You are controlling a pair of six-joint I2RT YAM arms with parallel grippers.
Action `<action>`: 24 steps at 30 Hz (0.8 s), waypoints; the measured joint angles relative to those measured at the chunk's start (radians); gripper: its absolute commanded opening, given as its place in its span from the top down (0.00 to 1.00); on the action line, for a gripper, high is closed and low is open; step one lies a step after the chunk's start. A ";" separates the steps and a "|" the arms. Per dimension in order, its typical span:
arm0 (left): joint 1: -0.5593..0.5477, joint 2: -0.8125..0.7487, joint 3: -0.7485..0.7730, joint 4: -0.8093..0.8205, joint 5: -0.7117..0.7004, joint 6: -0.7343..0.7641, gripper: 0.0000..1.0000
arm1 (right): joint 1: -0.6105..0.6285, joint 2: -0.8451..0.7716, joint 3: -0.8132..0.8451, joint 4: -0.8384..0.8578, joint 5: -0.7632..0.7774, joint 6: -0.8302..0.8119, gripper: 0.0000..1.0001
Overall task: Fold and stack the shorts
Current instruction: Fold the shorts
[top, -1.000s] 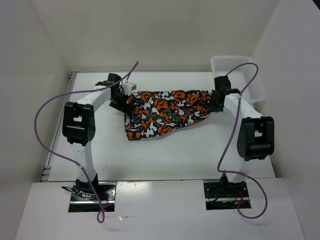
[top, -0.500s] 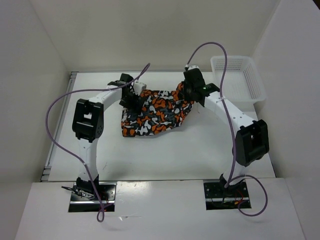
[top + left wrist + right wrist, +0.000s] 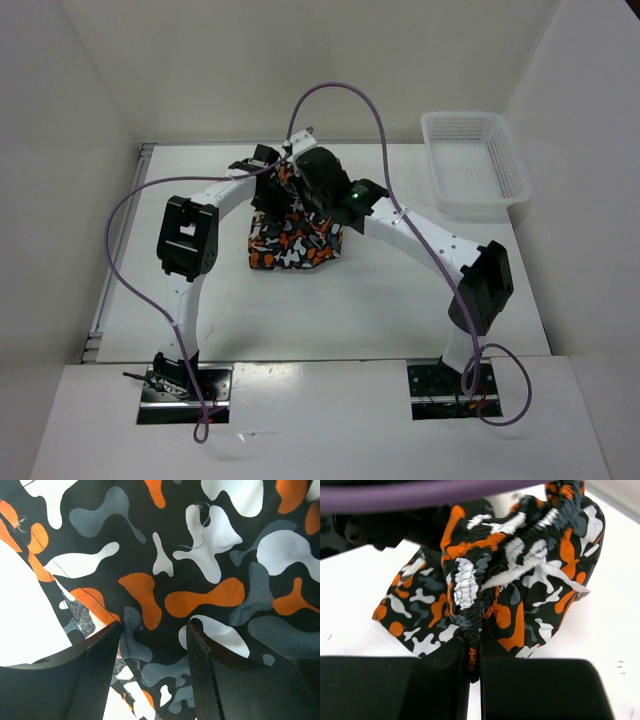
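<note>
The shorts (image 3: 292,240) are bunched up on the table (image 3: 400,300), left of its middle and well apart from the basket (image 3: 512,165). Their gathered waistband is pinched between the closed fingers of the right gripper (image 3: 474,655). The left gripper (image 3: 154,630) is set against the cloth with its fingers apart, and the print is seen in the gap.
</note>
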 measured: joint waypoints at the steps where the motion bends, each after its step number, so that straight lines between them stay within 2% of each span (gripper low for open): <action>1: 0.000 0.000 0.000 0.002 0.007 0.000 0.38 | 0.010 0.016 0.000 0.000 -0.006 -0.006 1.00; 12: 0.075 0.000 -0.003 0.018 0.227 -0.045 0.35 | 0.037 0.099 -0.004 0.054 -0.013 -0.006 1.00; 20: 0.078 0.000 -0.003 0.015 0.243 -0.050 0.35 | 0.109 0.260 0.020 0.097 -0.089 -0.014 1.00; 24: 0.080 0.000 -0.002 0.014 0.224 -0.053 0.29 | 0.112 0.284 0.014 0.096 -0.135 -0.025 0.94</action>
